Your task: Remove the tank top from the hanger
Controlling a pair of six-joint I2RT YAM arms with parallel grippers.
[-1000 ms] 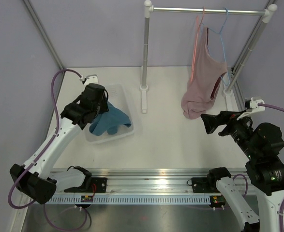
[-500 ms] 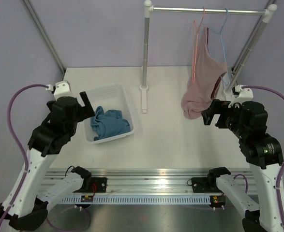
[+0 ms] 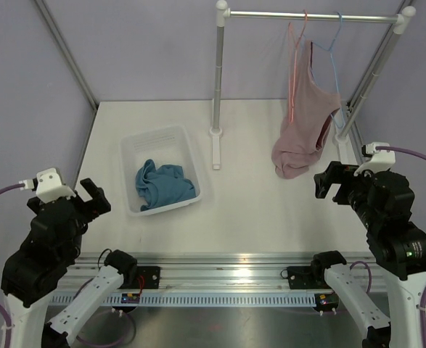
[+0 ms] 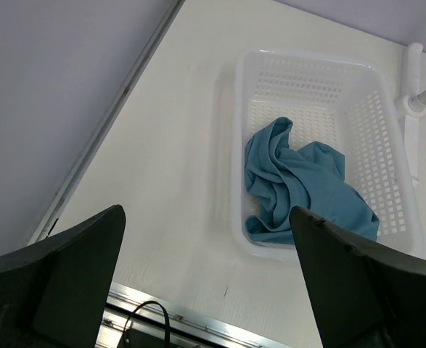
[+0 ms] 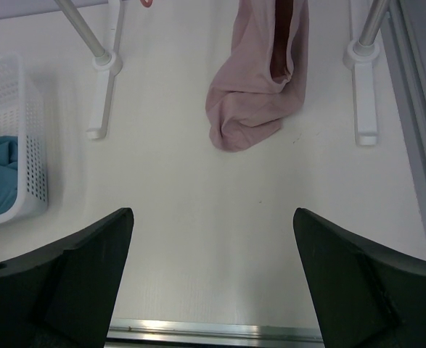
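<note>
Now the tank top (image 3: 165,187) is lying crumpled inside the white basket (image 3: 154,133) at left-centre of the top view, off the hanger (image 3: 294,72), which is hanging from the rail (image 3: 307,14) at upper right, just beside a dusty-pink top (image 3: 303,123). Left gripper (image 4: 205,212) is hovering at lower left, jaws spread wide, holding nothing, not touching the basket. Right gripper (image 5: 213,212) is hovering at the right edge, near the pink top's lower end, jaws also wide apart and empty
</note>
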